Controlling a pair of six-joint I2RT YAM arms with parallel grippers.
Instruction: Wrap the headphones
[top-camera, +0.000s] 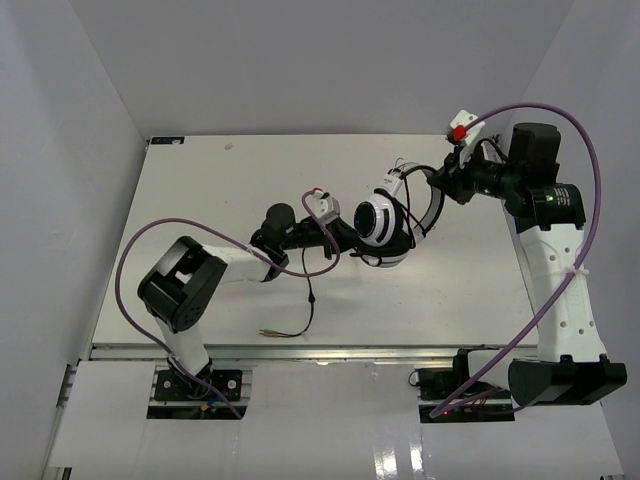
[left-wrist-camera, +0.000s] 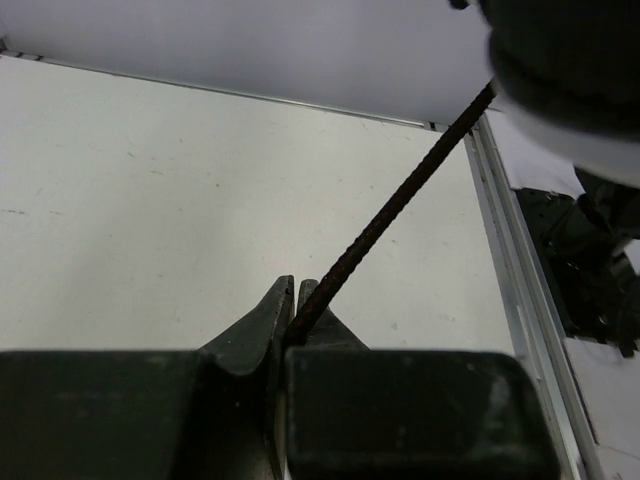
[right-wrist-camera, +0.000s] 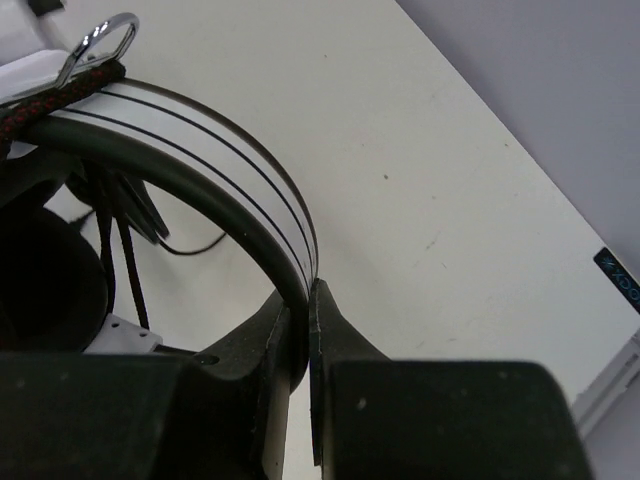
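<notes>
The headphones (top-camera: 380, 222) are held above the middle of the table, one white ear cup facing up. My right gripper (top-camera: 440, 186) is shut on the headband (right-wrist-camera: 220, 150), and the right wrist view shows the band pinched between its jaws (right-wrist-camera: 308, 290). My left gripper (top-camera: 338, 238) sits just left of the ear cup. In the left wrist view its jaws (left-wrist-camera: 292, 285) are shut on the braided cable (left-wrist-camera: 400, 195), which runs taut up to the ear cup (left-wrist-camera: 570, 70). The rest of the cable (top-camera: 311, 295) hangs to the table and ends in small plugs (top-camera: 268, 332).
Thick purple robot cables (top-camera: 590, 170) loop over both arms. The table's metal front rail (top-camera: 300, 350) runs along the near edge. White walls close in the left, back and right sides. A few thin cable strands (right-wrist-camera: 120, 250) hang under the headband.
</notes>
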